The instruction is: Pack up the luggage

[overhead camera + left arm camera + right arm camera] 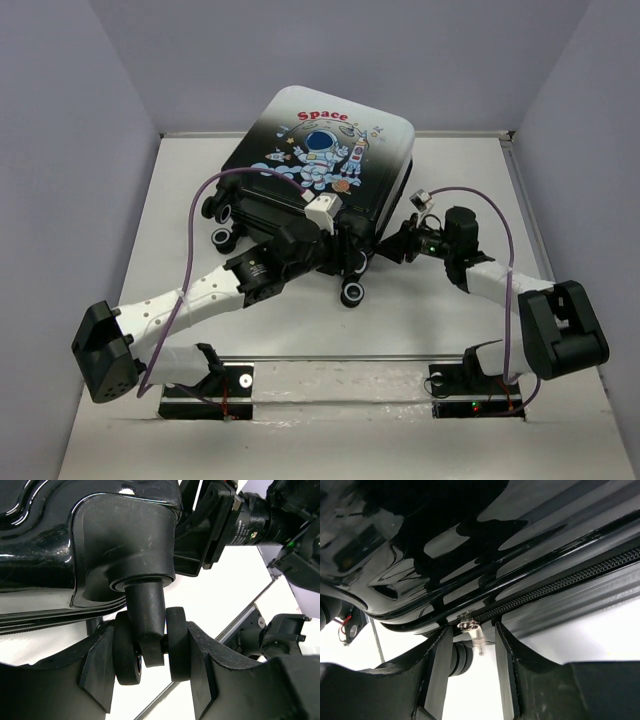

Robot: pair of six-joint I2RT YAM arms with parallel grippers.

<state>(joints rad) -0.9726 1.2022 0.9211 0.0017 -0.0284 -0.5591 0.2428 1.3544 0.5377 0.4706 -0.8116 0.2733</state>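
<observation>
The luggage (320,150) lies flat at the back middle of the table, astronaut print up and its lid down. My left gripper (345,248) is at its near right corner. In the left wrist view the left gripper (150,632) is shut on a black twin wheel (177,645), with a pad pressed against each disc below the glossy shell (125,535). My right gripper (397,245) is at the luggage's right side. In the right wrist view the right gripper (473,636) stands open around a small metal zip pull (479,642) that hangs from the zip track (560,585), with gaps on both sides.
Another wheel (352,293) rests on the table just below the left gripper, and two more (222,228) stick out at the luggage's left corner. Grey walls enclose the white table (180,200). The right arm's wrist (245,525) sits close beside the held wheel.
</observation>
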